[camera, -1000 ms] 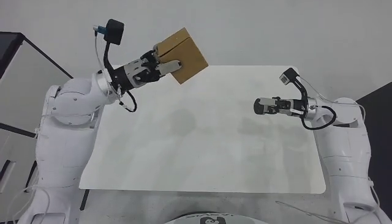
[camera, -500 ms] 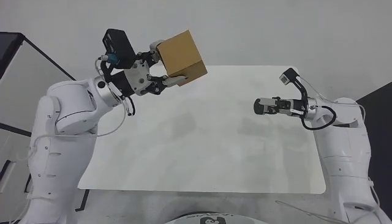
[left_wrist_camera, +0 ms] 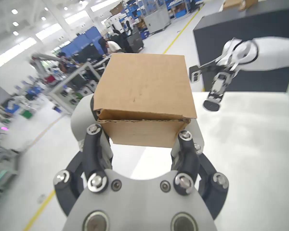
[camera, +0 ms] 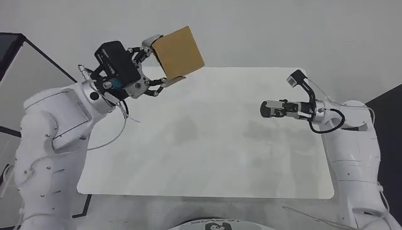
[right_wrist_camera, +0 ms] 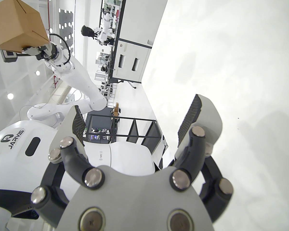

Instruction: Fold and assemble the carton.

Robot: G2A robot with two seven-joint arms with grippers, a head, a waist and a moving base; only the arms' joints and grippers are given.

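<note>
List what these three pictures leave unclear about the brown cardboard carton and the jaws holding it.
- Left wrist view: the brown cardboard carton hides its own far end, so whether flaps there are closed is unknown.
- Left wrist view: where the left jaws meet the carton is covered by its side walls.
- Top view: the carton's underside is hidden by its upper face.
- Top view: right jaws too small to judge.

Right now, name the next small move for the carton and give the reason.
Probably lower the carton onto the table: the left hand holds it in the air by one end, and the right hand hangs open and empty, far from it.
</note>
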